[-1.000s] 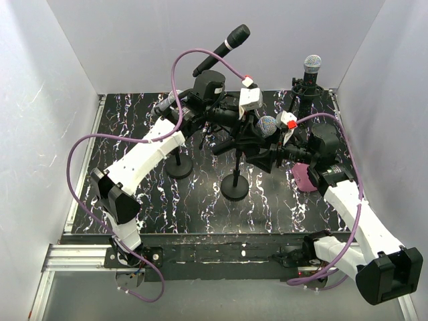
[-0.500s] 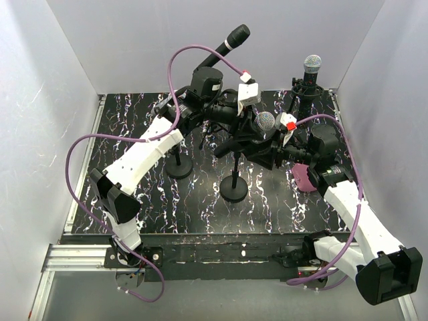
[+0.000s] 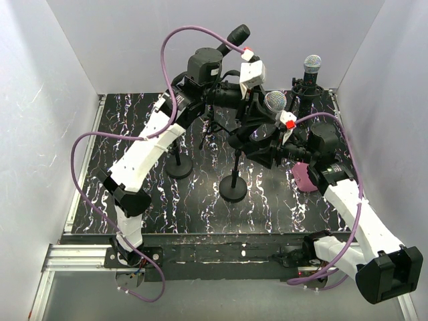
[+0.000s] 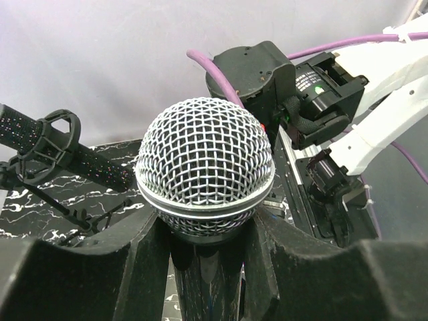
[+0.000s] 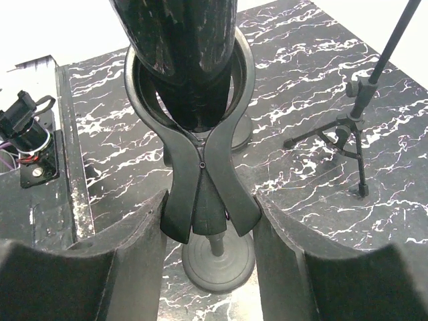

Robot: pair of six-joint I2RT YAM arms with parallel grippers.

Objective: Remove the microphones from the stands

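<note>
The microphone (image 4: 204,160) is clasped between the fingers of the left pincer (image 4: 207,231), just under its mesh head, so that it can be drawn away once freed (its black body is lodged in the ring of the clip (image 5: 200,167) atop the stand (image 5: 217,261)). The right pincer (image 5: 210,214) is closed on the clip's two handles, directly below that ring and above the bench (image 5: 301,100), presumably so that the ring is sprung open and the stand steadied.
</note>
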